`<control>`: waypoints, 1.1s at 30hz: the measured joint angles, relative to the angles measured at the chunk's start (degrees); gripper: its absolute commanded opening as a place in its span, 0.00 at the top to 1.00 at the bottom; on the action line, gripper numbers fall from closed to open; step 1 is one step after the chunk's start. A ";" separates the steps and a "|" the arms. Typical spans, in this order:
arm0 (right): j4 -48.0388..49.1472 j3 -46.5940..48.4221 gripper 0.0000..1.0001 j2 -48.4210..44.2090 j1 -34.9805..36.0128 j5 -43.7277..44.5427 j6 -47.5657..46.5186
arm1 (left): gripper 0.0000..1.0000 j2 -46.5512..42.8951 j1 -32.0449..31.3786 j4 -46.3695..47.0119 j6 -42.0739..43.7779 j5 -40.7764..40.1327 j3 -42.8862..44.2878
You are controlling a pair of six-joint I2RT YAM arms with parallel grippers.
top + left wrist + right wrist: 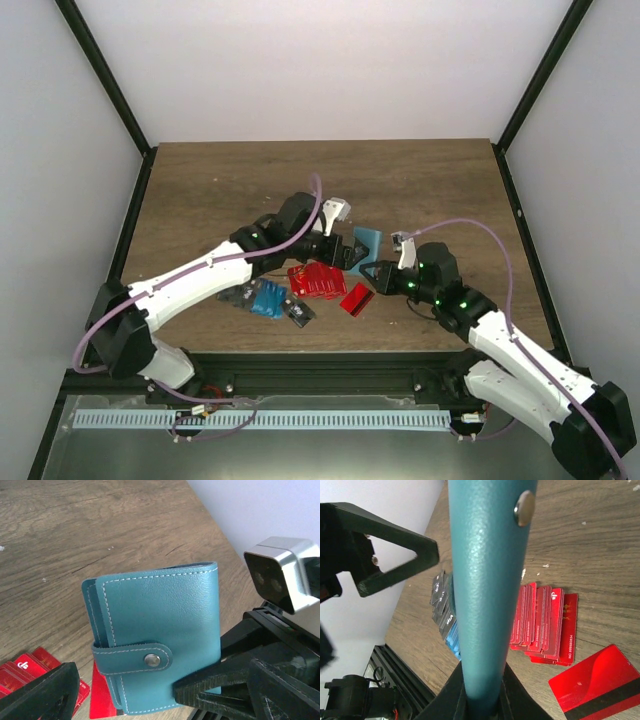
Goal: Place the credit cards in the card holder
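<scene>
The right tool [381, 268] is clamped tight on the lower edge of the flat teal-blue leather card holder [160, 620], holding it upright above the wooden bench [200, 190] with its snap strap fastened. The left tool [342, 255] sits just beside the holder, jaws spread wide and gripping nothing. On the bench lie a fanned stack of glossy red cards [540, 620], a single red card with a black stripe [597, 682], several bright blue cards [268, 298] and dark patterned cards [236, 296].

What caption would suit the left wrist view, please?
Teal card holder, strap snapped shut, held upright near red credit cards.
</scene>
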 measured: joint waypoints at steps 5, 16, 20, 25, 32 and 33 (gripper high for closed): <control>0.39 0.11 0.99 -0.11 0.15 -0.09 0.02 | 0.12 2.14 -1.11 -0.68 0.68 -2.29 1.22; 0.70 0.11 0.99 -1.92 0.20 -0.85 0.15 | 0.25 4.59 -1.55 -1.73 1.18 -6.10 2.56; 0.61 0.11 0.99 -2.69 0.20 -0.87 0.46 | 0.26 4.59 -1.75 -1.75 1.29 -7.26 2.91; -0.04 0.07 0.99 -3.67 0.20 -0.81 1.01 | 0.26 4.61 -1.81 -1.70 1.33 -8.00 2.93; -0.28 -0.15 0.99 -4.13 0.20 -0.39 1.57 | 0.28 5.20 -2.19 -1.92 2.34 -9.57 3.32; -0.35 -0.15 0.99 -4.22 0.20 -0.26 1.60 | 0.28 5.22 -2.32 -1.99 2.62 -10.36 3.37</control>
